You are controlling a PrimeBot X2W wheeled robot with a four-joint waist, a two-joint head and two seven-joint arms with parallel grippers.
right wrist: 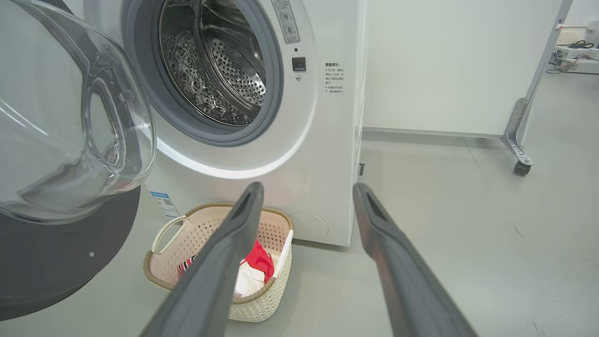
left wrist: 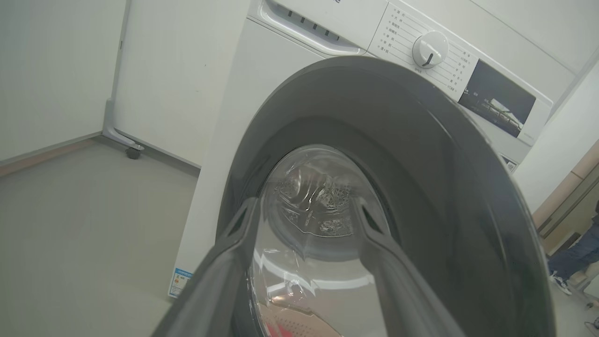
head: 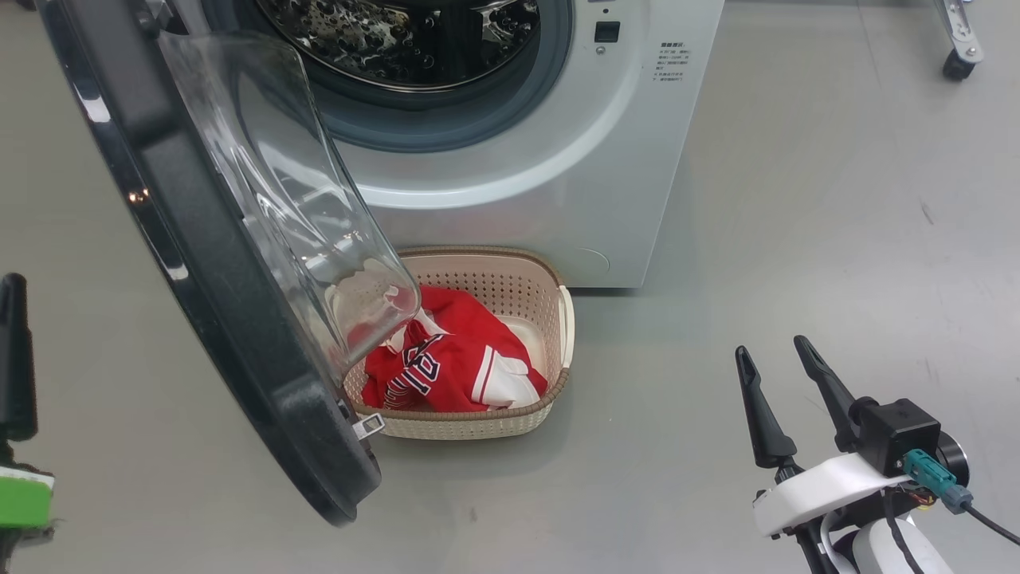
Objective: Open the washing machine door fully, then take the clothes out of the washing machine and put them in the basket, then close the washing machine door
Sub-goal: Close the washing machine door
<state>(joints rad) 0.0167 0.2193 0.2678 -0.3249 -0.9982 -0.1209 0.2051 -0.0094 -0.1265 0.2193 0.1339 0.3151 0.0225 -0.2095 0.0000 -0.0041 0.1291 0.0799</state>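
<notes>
My left gripper (left wrist: 305, 203) and right gripper (head: 770, 347) stand wide and empty. Crumpled red clothes (head: 462, 359) lie in the perforated cream basket (head: 478, 426), close by the open, glossy black-rimmed washing machine door (head: 223, 279).

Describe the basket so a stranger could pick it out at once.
Find the big white washing machine with its round door swung open. On the grey floor at its foot, beside that door, sits the basket. It stands out by its cream perforated walls, brown woven-look rim and the red clothes inside.
</notes>
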